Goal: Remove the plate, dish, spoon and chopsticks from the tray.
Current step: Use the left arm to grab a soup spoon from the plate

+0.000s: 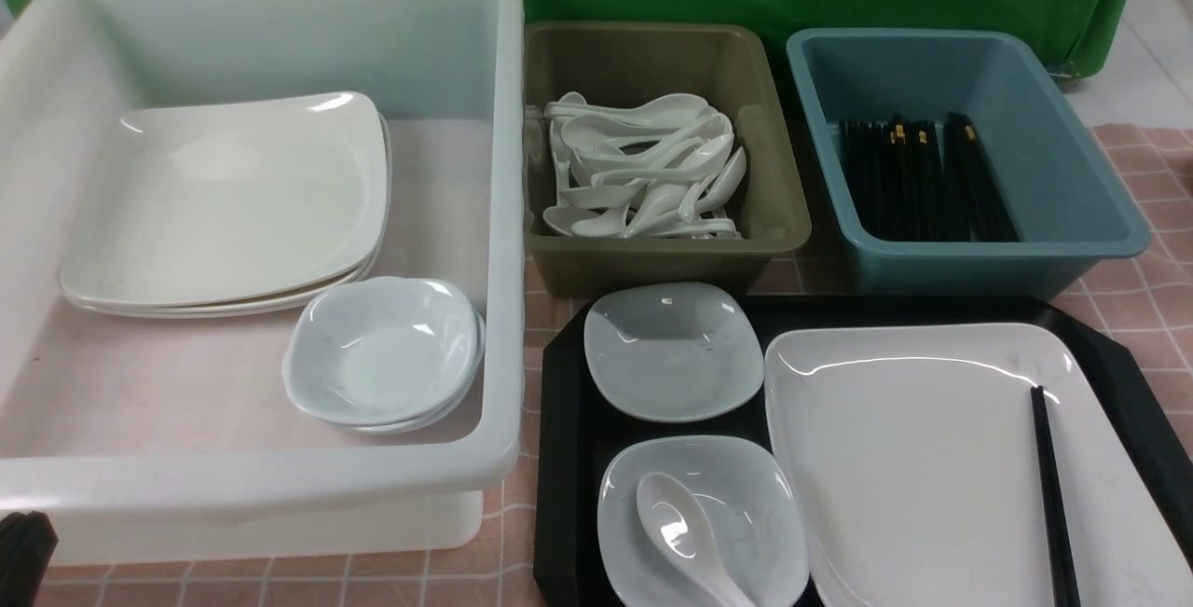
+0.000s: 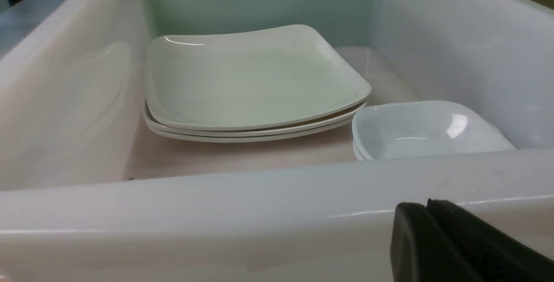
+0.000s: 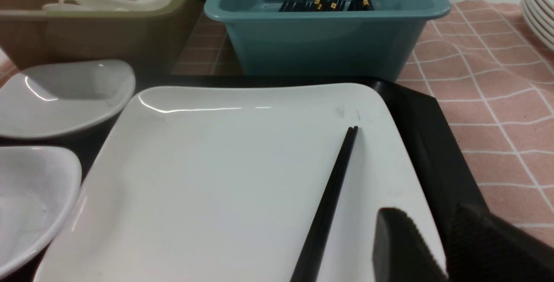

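Nothing has yet left the black tray (image 1: 564, 420) on the checked counter (image 1: 1137, 290). The large white plate (image 1: 913, 458) fills its right side with the black chopsticks (image 1: 1051, 495) lying flat near the plate's right edge, while the spoon (image 1: 676, 518) sits bowl-up in the near dish (image 1: 755, 504), just in front of the far dish (image 1: 671, 351). The right fingers (image 3: 402, 247) hover spread and empty over the plate's right rim, just beside the sticks. The left fingers (image 2: 433, 238) are pressed together, holding nothing, outside the near wall of the white tub (image 1: 261, 486). The likeliest trouble lies with the chopsticks. Thin and resting on a glossy surface, they could skid or roll apart under a closing pinch, leaving one behind or sending it onto the tray. A descent too close to the rim could also press the plate's edge and rock it. Lifting the plate before the sticks would probably slide them off, and moving the near dish with the spoon inside risks tipping it out. The blue tub (image 1: 1072, 206) and olive tub (image 1: 652, 253) stand close behind, so a low carry could clip their walls.
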Available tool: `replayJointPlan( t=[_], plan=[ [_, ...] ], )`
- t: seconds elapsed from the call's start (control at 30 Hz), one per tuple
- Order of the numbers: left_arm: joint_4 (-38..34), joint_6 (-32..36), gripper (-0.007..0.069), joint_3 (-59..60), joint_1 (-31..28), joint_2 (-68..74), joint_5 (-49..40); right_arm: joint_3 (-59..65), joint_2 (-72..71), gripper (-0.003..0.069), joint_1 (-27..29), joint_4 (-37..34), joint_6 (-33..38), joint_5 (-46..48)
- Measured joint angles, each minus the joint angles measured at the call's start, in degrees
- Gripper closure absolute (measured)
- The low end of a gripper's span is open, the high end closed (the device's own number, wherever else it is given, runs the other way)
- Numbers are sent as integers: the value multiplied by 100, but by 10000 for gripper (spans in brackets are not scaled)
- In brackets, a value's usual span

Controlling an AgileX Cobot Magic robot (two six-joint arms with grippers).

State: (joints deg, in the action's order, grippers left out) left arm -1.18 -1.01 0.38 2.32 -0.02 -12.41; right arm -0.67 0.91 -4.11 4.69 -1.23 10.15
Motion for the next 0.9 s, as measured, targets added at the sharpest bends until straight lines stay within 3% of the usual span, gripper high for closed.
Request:
replayJointPlan(
  t=[0.13,0.23,0.27,0.33,0.5,0.6,0.7,0.9],
  plan=[
    [-900,-688,620,0,0,0,514,0,0,418,0,0,0,0],
    [-2885,-2294,620,0,0,0,867,0,0,418,0,0,0,0],
    [-3175,-2711,620,0,0,0,876,0,0,418,0,0,0,0],
    [-3515,-3191,620,0,0,0,876,0,0,418,0,0,0,-6],
    [-3829,-3679,620,0,0,0,1142,0,0,418,0,0,0,-6],
    [-3928,-3790,620,-67,0,0,1111,0,0,418,0,0,0,-64],
    [-3849,-3218,620,-749,0,-6,557,32,0,418,0,-17,-204,-265],
    [-3535,-1670,620,-2841,0,546,-1011,47,0,418,0,-23,-2383,-1046]
  ],
)
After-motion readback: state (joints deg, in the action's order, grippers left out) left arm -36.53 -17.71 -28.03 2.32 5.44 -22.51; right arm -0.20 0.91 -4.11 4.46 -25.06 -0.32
